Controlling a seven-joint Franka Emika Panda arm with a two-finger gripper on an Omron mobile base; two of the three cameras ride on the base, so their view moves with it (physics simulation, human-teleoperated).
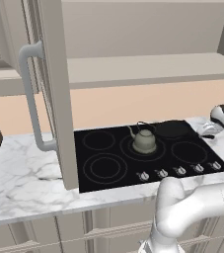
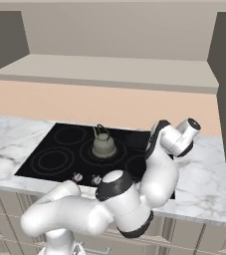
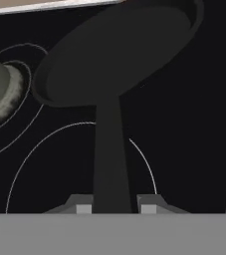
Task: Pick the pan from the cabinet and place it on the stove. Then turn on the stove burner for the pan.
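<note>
— Over the stove [image 1: 108,168], where does your gripper [image 3: 112,204] stand against the pan [image 1: 173,128]?

— Its fingers [image 3: 82,204] sit narrow on either side of the pan's long handle, clamped on it; the round dish reaches away ahead of them.

— And the pan itself?

— At the back right of the cooktop, just beside the kettle [image 1: 144,140], below the open cabinet [image 1: 49,89].

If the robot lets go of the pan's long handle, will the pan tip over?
Probably not: the pan looks wide and shallow, low over the stove, so it should sit flat. Held by the gripper at the far handle end, though, it likely pulls downward. On smooth glass it might slide if nudged.
</note>
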